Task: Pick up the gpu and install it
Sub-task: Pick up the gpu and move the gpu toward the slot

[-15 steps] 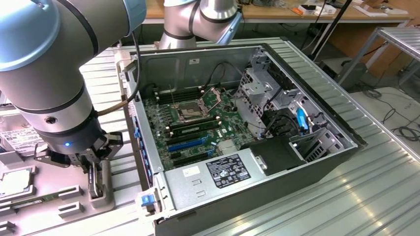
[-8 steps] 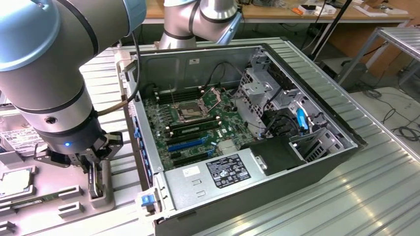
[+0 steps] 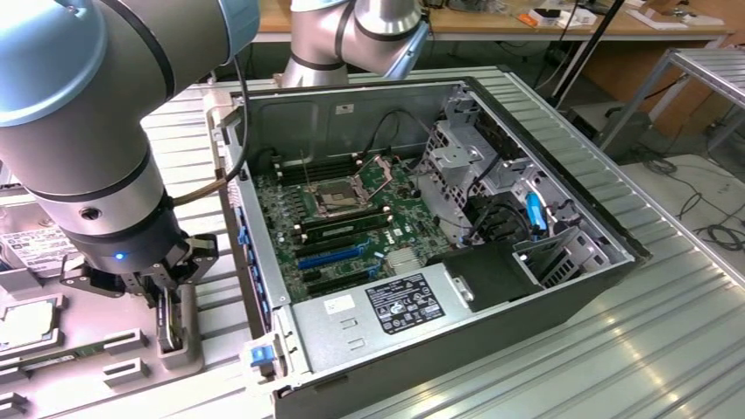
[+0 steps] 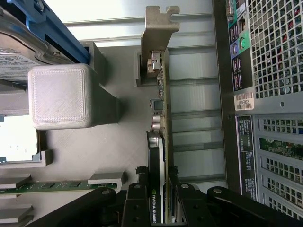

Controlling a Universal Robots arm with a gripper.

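The gpu [image 4: 160, 142] stood on edge in a slot of the grey holder tray [image 4: 118, 146], with its silver bracket [image 4: 156, 28] at the end far from the fingers. The tray sat just beside the open computer case [image 3: 291, 122], on the exterior view's left. The end effector [image 4: 157, 179] was clamped on the card, one finger against each face. A clean pickup called for a straight pull out of the slot with the card kept vertical, so the bracket would not snag the tray.
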